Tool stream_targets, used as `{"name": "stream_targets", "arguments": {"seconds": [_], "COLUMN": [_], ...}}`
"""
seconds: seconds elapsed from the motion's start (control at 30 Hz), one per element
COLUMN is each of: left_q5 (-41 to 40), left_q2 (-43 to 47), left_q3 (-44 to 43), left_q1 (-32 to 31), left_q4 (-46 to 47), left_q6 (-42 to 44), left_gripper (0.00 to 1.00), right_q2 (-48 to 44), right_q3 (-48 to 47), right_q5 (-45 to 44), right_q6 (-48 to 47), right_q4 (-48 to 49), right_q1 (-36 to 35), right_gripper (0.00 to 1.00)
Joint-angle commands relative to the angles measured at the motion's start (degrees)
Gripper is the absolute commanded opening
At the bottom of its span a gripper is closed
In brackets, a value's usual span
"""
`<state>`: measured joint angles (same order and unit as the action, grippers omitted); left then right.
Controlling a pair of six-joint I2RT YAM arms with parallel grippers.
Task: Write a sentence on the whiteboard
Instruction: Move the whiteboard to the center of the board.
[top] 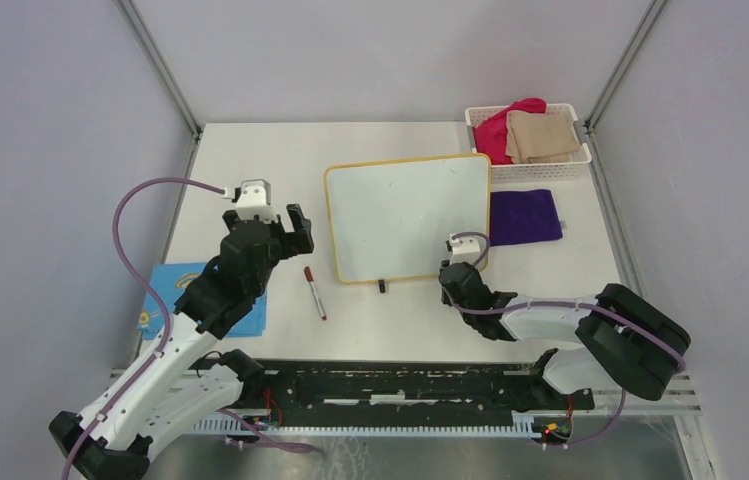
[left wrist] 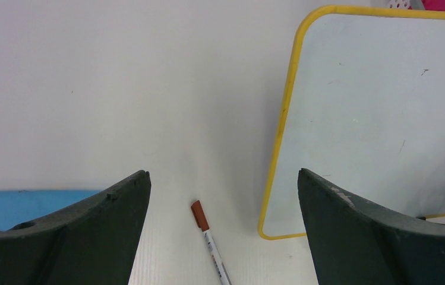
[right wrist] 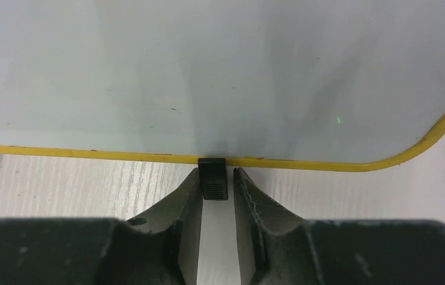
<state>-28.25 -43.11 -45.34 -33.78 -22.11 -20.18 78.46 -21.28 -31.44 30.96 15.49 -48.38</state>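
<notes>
Blank whiteboard [top: 405, 215]; writing not begun. Empty left gripper [left wrist: 223, 173] gaped wide over marker [left wrist: 211, 240]; right gripper [right wrist: 216, 172] narrowed around foot [right wrist: 213, 183], clamp unclear. Next: grasp marker.

We count one whiteboard [top: 405, 215], one marker [top: 315, 292], one blue card [top: 178, 283], one basket [top: 540, 172], and three cloths: pink cloth [top: 495, 130], beige cloth [top: 542, 135], purple cloth [top: 525, 217].

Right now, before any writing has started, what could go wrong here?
1. The right gripper flanks only the small black foot of the whiteboard. So small a hold might slip and let the board slide.
2. The left gripper hangs open above the marker, which lies flat on the table. Its fingers could nudge the marker and roll it away.
</notes>
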Motion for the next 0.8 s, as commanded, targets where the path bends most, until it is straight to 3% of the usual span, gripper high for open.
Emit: {"name": "stream_targets", "arguments": {"seconds": [0.0, 0.13, 0.43, 0.77], "left_q5": [0.48, 0.54, 1.0, 2.37], "left_q2": [0.18, 0.22, 0.56, 2.0], "left_q3": [-0.08, -0.15, -0.19, 0.2], "left_q1": [0.01, -0.01, 0.01, -0.04], "left_q4": [3.32, 3.38, 3.39, 4.0], "left_q6": [-0.92, -0.91, -1.01, -0.5], "left_gripper": [0.98, 0.98, 0.98, 0.98], "right_q2": [1.11, 0.67, -1.06, -8.86], "right_q3": [-0.19, 0.01, -0.5, -0.02], "right_q5": [1.9, 2.49, 2.33, 1.12], "right_q6": [0.07, 0.95, 2.88, 0.65], "right_q4": [-3.35, -3.67, -5.95, -11.48], "right_q1": [0.02, -0.58, -2.7, -2.78], "right_gripper": [0.27, 0.22, 0.23, 0.47]}}
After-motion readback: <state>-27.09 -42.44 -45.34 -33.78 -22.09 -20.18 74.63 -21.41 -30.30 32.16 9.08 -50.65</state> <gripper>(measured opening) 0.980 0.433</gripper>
